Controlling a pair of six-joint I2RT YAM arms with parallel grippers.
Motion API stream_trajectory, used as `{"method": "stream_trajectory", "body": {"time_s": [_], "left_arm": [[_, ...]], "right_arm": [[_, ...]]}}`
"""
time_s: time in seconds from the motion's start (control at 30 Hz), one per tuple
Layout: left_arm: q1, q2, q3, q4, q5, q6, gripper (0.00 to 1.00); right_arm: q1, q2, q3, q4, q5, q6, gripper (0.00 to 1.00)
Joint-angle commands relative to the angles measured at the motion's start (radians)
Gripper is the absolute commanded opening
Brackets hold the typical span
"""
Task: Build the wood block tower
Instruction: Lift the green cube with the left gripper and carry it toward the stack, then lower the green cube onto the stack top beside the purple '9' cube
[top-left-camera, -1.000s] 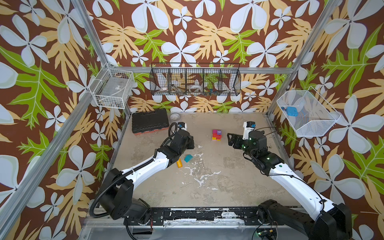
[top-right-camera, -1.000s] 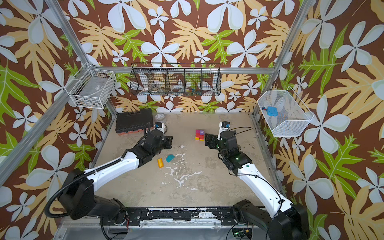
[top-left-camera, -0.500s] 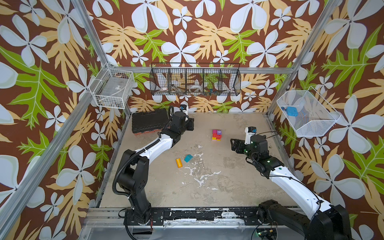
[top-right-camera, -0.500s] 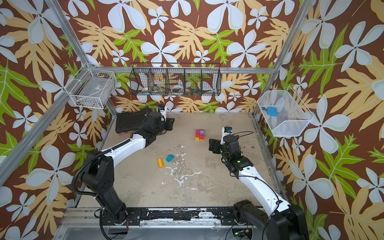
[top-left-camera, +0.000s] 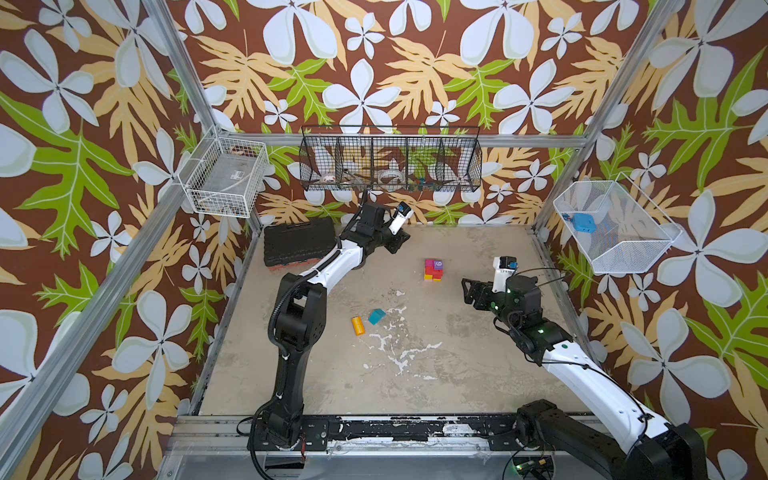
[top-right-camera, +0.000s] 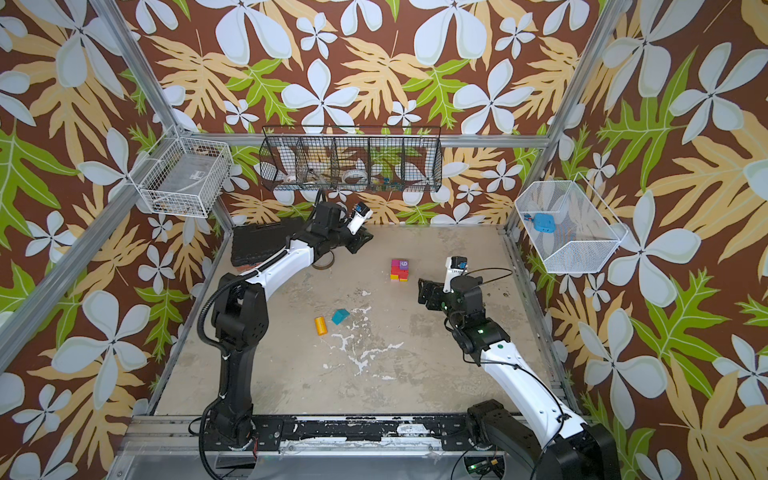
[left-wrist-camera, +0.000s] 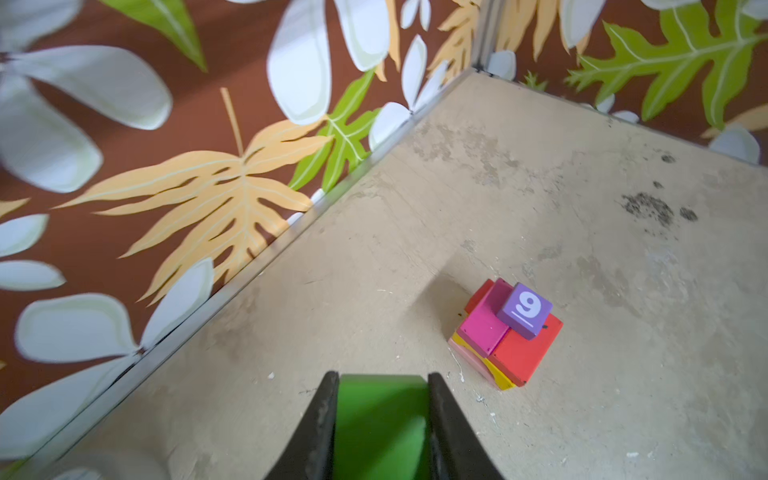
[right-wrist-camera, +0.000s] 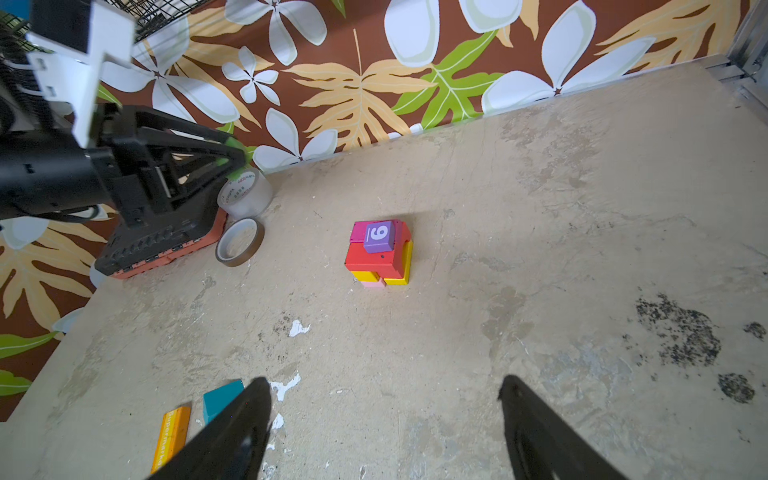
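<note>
The tower (top-left-camera: 433, 270) (top-right-camera: 400, 270) is a low stack of pink, yellow, red and magenta wood blocks on the table's back half, with a purple cube marked 9 (left-wrist-camera: 525, 309) (right-wrist-camera: 378, 236) on top. My left gripper (left-wrist-camera: 380, 376) (top-left-camera: 401, 243) hovers left of and behind it, shut on a green block (left-wrist-camera: 380, 419). My right gripper (right-wrist-camera: 384, 399) (top-left-camera: 467, 289) stands open and empty to the tower's right, a little nearer the front. An orange block (top-left-camera: 358, 325) (right-wrist-camera: 172, 436) and a teal block (top-left-camera: 376, 316) (right-wrist-camera: 222, 399) lie loose at centre left.
A black toolbox (top-left-camera: 299, 245) lies in the back left corner. Beside it are a clear tape roll (right-wrist-camera: 245, 193) and a brown tape ring (right-wrist-camera: 240, 242). Wire baskets hang on the walls: a black one (top-left-camera: 390, 160) and two white ones (top-left-camera: 226, 178) (top-left-camera: 615, 232).
My left arm has swung toward the back wall and slightly right, still gripping. My right gripper has drawn slightly away from the tower.
</note>
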Motion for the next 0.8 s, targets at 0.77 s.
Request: {"method": "stream_trajectory", "body": {"time_s": [0.77], "left_arm": [[-0.077, 0.252, 0.325, -0.422, 0.194, 0.537, 0.00]], "right_arm": [[-0.037, 0.001, -0.026, 0.061, -0.005, -0.008, 0.88]]}}
